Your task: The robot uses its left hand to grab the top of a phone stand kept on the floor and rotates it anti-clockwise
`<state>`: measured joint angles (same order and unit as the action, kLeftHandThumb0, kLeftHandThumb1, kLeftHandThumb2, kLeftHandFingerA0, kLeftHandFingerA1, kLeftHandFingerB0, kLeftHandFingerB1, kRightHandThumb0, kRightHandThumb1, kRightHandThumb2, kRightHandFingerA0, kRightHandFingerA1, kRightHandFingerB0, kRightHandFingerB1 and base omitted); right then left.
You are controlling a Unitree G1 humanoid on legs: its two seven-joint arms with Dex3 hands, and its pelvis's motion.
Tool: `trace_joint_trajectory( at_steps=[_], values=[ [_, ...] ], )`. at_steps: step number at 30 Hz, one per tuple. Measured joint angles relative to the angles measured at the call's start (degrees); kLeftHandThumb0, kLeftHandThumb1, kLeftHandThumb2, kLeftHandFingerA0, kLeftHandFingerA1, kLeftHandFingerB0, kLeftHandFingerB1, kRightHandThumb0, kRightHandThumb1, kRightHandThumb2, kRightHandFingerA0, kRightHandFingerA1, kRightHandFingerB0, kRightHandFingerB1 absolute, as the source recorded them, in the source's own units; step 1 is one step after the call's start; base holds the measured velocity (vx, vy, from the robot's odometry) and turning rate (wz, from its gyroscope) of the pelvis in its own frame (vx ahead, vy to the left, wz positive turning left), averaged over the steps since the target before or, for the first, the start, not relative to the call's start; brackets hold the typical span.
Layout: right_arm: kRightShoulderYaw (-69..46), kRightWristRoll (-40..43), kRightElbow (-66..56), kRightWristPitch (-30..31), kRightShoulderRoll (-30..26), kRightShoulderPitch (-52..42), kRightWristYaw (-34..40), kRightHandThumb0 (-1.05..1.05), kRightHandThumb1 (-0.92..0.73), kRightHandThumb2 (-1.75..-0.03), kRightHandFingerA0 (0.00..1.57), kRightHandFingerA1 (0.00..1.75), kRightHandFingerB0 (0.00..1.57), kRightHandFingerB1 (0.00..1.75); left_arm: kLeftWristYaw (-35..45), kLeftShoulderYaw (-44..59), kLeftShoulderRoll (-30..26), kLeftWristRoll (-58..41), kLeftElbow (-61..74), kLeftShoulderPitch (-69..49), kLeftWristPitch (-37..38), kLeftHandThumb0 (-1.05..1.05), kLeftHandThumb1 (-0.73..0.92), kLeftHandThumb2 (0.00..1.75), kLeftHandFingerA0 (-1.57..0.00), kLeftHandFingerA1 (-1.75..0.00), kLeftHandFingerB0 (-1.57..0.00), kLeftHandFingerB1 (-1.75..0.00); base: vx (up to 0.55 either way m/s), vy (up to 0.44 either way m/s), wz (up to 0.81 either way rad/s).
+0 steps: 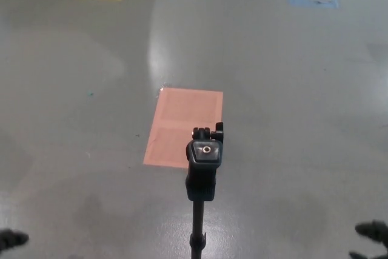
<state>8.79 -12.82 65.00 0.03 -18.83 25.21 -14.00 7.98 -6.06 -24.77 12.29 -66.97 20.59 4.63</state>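
Hands barely show at bottom corners, grip unreadable, well apart from phone stand point(205, 165).

Open floor point(291, 89) (all sides) rings the lone phone stand point(205, 162).

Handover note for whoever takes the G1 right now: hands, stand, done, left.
Left hand: only a dark tip shows at the bottom-left edge, far from the stand; open or shut cannot be told.
Right hand: fingertips at the bottom-right edge, holding nothing visible; state cannot be told.
Phone stand: upright on the grey floor, pole running out of the bottom edge, its top in front of the pink floor patch. Nothing touches it.
Done: nothing visible, no grasp yet.
Left: bring the left hand to the stand's top, grab it, rotate anti-clockwise.
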Motion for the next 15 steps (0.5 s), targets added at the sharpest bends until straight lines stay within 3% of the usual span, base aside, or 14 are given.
trace_joint_trajectory(
  at_steps=[2,3,4,5,7,8,11,12,15],
  values=[
    [0.9,-0.4,2.3,-0.1,-0.9,2.3,-2.0,-0.45,-0.68,-0.80,0.28,0.46,0.06,0.27,0.8,-0.3,-1.0,0.3,-2.1,2.0,0.9,-0.34,0.65,0.59,-0.53,-0.40,-0.24,-0.30,0.00,0.000,0.00],
    [1.1,-0.5,2.9,-0.1,-1.2,2.7,-2.5,-0.38,-0.79,-0.67,0.31,0.40,0.09,0.21,1.0,-0.3,-1.2,0.3,-2.6,2.3,1.3,-0.34,0.65,0.59,-0.55,-0.40,-0.25,-0.30,0.00,0.000,0.00],
    [1.3,-0.6,3.3,-0.2,-1.4,2.9,-3.0,-0.38,-0.79,-0.67,0.31,0.40,0.09,0.21,1.0,-0.2,-1.4,0.3,-2.9,2.4,1.5,-0.34,0.65,0.59,-0.55,-0.40,-0.25,-0.30,0.00,0.000,0.00],
    [1.5,-0.7,3.9,-0.3,-1.6,3.1,-3.5,-0.38,-0.79,-0.67,0.31,0.39,0.09,0.20,1.1,-0.1,-1.4,0.3,-3.2,2.5,1.9,-0.32,0.63,0.59,-0.47,-0.39,-0.24,-0.30,0.00,0.000,0.00],
    [2.0,-0.9,4.9,-0.5,-1.8,3.3,-4.7,-0.38,-0.79,-0.67,0.31,0.39,0.09,0.20,1.0,0.1,-1.4,0.3,-3.6,2.5,2.9,-0.32,0.63,0.59,-0.47,-0.39,-0.24,-0.30,0.00,0.000,0.00],
    [2.2,-1.1,5.2,-0.6,-1.8,3.5,-5.1,-0.37,-0.79,-0.67,0.32,0.39,0.09,0.21,0.8,0.5,-1.4,0.2,-3.6,2.5,3.5,-0.42,0.55,0.71,-0.30,-0.41,-0.19,-0.36,0.00,0.000,0.00],
    [2.3,-1.3,5.8,-0.8,-1.8,4.0,-5.9,-0.44,-0.67,-0.79,0.29,0.46,0.07,0.27,-0.1,1.3,-1.0,0.1,-2.5,2.3,6.0,-0.32,0.64,0.60,-0.35,-0.34,-0.20,-0.29,0.00,0.000,0.00],
    [2.3,-1.3,5.9,-0.8,-1.8,4.0,-6.0,-0.45,-0.67,-0.80,0.31,0.47,0.07,0.26,-0.3,1.4,-0.9,0.1,-2.1,2.2,6.4,-0.37,0.55,0.66,-0.28,-0.39,-0.19,-0.34,0.00,0.000,0.00],
    [2.2,-1.4,6.3,-0.8,-1.8,4.3,-6.3,-0.37,-0.78,-0.67,0.35,0.40,0.08,0.19,-1.1,2.4,0.0,-0.2,0.6,1.7,8.6,-0.40,0.53,0.66,-0.22,-0.38,-0.17,-0.33,0.00,0.000,0.00]
  ],
)
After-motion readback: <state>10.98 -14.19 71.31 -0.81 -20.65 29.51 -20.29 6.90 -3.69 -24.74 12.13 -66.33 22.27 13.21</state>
